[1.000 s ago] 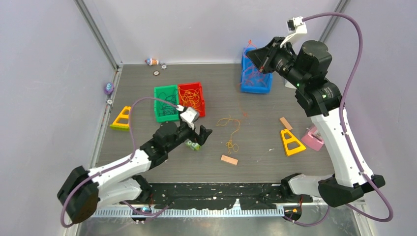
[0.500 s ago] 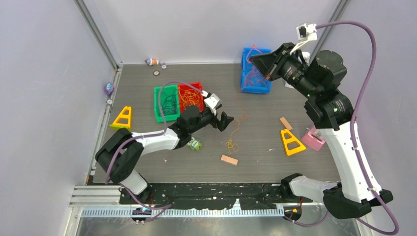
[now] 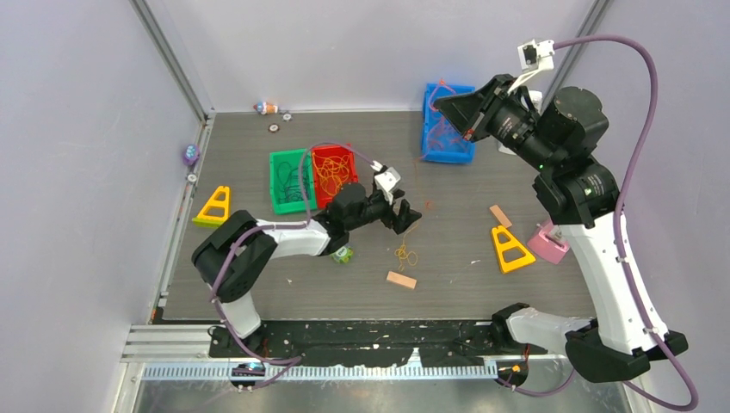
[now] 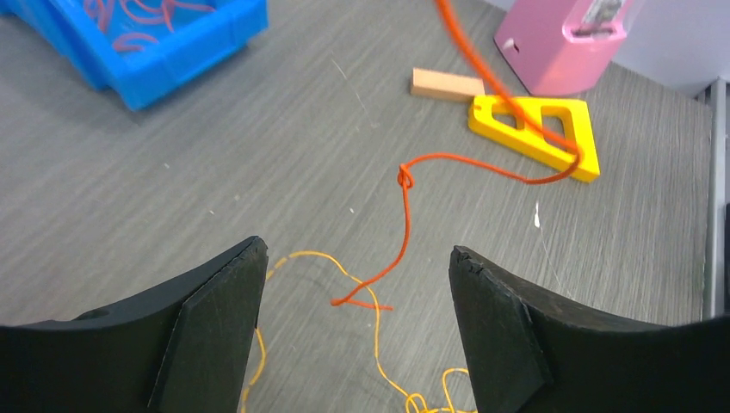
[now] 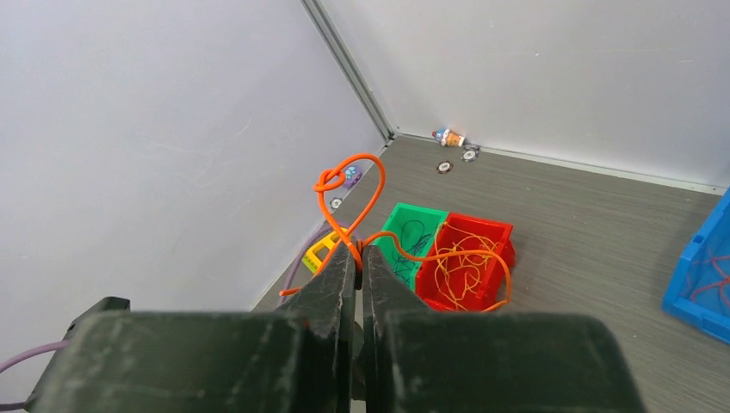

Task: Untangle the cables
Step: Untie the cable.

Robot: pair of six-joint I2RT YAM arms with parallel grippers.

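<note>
My right gripper (image 5: 360,249) is shut on an orange cable (image 5: 375,185), held high over the blue bin (image 3: 448,129). The cable loops above the fingertips with a knot, and its tail hangs down to the table. In the left wrist view that orange cable (image 4: 405,215) shows a knot, and its end lies on the table between my open fingers. My left gripper (image 4: 357,258) is open and empty, low over the table centre (image 3: 409,215). A thin yellow-orange cable (image 4: 379,344) lies tangled under it (image 3: 403,252). My right gripper also shows in the top view (image 3: 441,101).
A green bin (image 3: 291,181) with dark cables and a red bin (image 3: 334,170) with orange cables stand left of centre. The blue bin holds red cables. Yellow triangles (image 3: 213,206) (image 3: 510,248), wood blocks (image 3: 401,280) (image 3: 500,215), a pink object (image 3: 547,241) and a small green toy (image 3: 343,255) lie around.
My left arm has reached right, from beside the green toy to over the yellow cable at the centre. My right gripper rose slightly with the orange cable, then held still.
</note>
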